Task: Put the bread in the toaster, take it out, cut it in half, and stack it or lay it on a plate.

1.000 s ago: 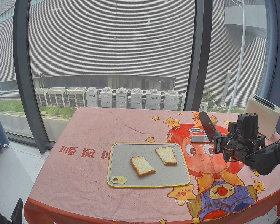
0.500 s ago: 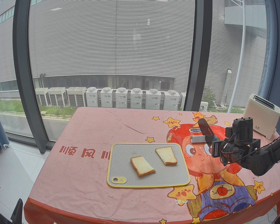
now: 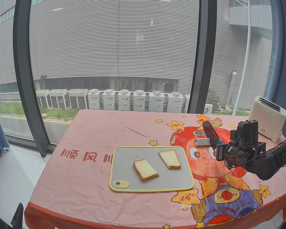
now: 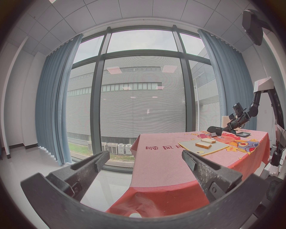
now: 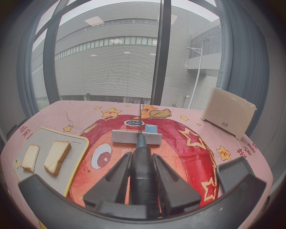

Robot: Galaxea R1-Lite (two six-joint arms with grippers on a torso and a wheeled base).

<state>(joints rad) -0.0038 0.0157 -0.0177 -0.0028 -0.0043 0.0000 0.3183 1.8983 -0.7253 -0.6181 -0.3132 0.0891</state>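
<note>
While the nearer bread half and the farther bread half lay apart on the cutting board, the right end effector clamped the knife by its handle, blade at the grey holder. The left end effector gaped wide, away from the surface.

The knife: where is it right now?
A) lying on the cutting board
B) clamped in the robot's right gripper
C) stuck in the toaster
B: the right gripper is shut on the handle of the knife, whose blade is by the grey holder, off the cutting board.
</note>
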